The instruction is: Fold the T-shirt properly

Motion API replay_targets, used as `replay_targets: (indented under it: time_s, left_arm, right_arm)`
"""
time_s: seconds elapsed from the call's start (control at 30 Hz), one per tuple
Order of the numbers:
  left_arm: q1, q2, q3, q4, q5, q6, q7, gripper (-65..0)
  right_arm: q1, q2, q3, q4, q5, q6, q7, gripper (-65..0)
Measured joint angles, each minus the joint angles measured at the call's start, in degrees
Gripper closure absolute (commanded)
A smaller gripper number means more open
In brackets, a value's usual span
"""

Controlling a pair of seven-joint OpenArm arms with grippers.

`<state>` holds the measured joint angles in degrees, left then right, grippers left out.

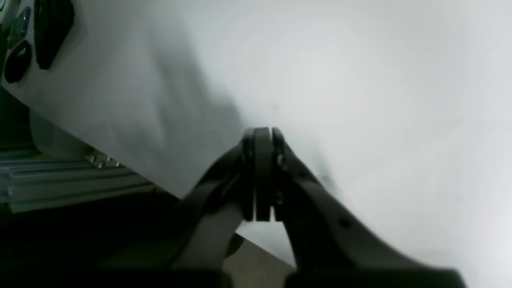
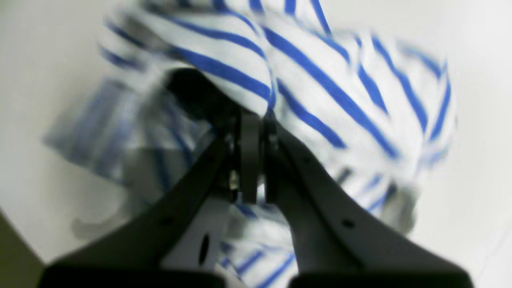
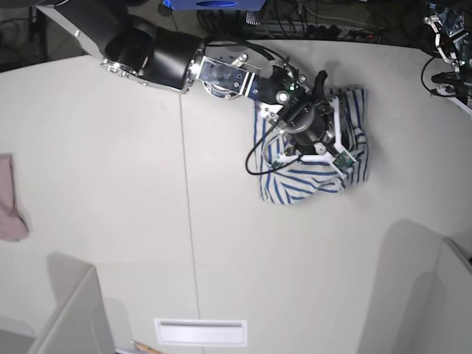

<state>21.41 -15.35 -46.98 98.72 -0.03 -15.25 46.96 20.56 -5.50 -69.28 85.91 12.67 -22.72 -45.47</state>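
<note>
1. Left wrist view: left gripper (image 1: 263, 134) closed on nothing, jaws pressed together above the bare white desk (image 1: 360, 80), close to one edge.
2. Right wrist view: right gripper (image 2: 251, 120) closed, pinching a fold of the T-shirt (image 2: 320, 88); cloth bunched and blurred around the fingers.
3. Base view: T-shirt (image 3: 295, 184) crumpled in a heap toward the far right part of the desk (image 3: 110, 184), under the right arm (image 3: 221, 70); pink cloth (image 3: 10, 199) at the left edge.
</note>
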Motion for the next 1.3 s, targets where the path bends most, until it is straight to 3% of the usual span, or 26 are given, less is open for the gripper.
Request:
replay_targets:
  time_s: [0.17, 0.5, 0.6, 0.63, 0.73, 0.83, 1.03, 1.17, 1.3]
  left_arm:
    - [0.00, -0.04, 0.13, -0.02, 0.09, 0.02, 0.02, 0.0]
    - [-1.68, 0.63, 0.20, -0.15, 1.07, 0.02, 0.37, 0.0]
    - [-3.43, 0.52, 0.37, -0.22, 0.61, 0.15, 2.86, 0.0]
    - [-3.82, 0.48, 0.42, -0.22, 0.22, 0.13, 4.85, 0.0]
    - [-5.42, 0.59, 0.26, -0.22, 1.05, 0.20, 7.58, 0.0]
    - [-6.95, 0.55, 0.55, -0.20, 0.37, 0.17, 7.43, 0.0]
    - [-6.34, 1.44, 9.03, -0.04, -0.04, 0.04, 7.45, 0.0]
    - [-6.29, 4.17, 12.48, 1.25, 0.26, 0.26, 7.54, 0.0]
    - [-6.36, 6.60, 16.63, 6.80, -0.55, -0.17, 7.28, 0.0]
  right_arm:
    - [3.23, -2.25, 0.00, 0.26, 0.15, 2.93, 0.90, 0.0]
    - [6.23, -2.40, -0.02, -2.47, 0.44, 3.39, 14.25, 0.0]
    - [6.27, -2.40, -0.57, -4.50, 0.35, 3.69, 18.62, 0.0]
    - [6.58, -2.27, -1.44, -5.16, 0.33, 3.61, 19.63, -1.8]
    - [6.82, -2.29, -5.42, -6.21, 0.20, 3.69, 22.25, -22.2]
    - [6.38, -2.62, -7.39, -6.86, 0.57, 3.91, 25.53, -23.6]
    - [7.32, -2.38, -6.43, -5.29, 0.48, 4.63, 25.90, -23.1]
    - [6.67, -2.16, 4.33, -4.92, 0.33, 4.72, 17.25, -23.1]
    - [3.41, 2.40, 13.05, -2.58, -0.35, 3.78, 12.24, -23.0]
